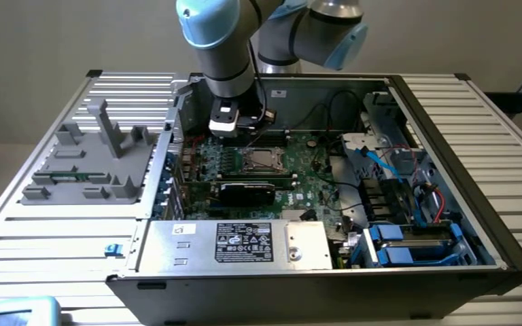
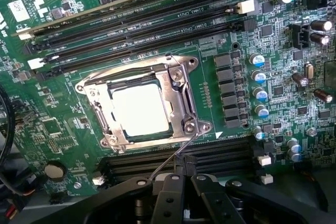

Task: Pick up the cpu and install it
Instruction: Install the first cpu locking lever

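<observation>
The cpu (image 2: 139, 109), a shiny silver square, lies flat inside the metal socket frame (image 2: 178, 85) on the green motherboard; in the exterior view the cpu (image 1: 261, 159) sits mid-board in the open computer case. My gripper (image 2: 181, 165) is shut, its dark fingers pressed together just beside the socket. The thin wire socket lever (image 2: 170, 157) runs from the frame's corner right past the fingertips; I cannot tell whether it is pinched. In the exterior view the gripper (image 1: 241, 138) hangs low over the board at the socket's far-left side.
Black memory slots (image 2: 147, 19) and a row of capacitors (image 2: 258, 85) flank the socket. A black card (image 1: 247, 190) stands near it, and a silver box with a white label (image 1: 242, 244) fills the case front. Blue drive bays (image 1: 406, 241) lie right, a grey fixture (image 1: 89, 163) left.
</observation>
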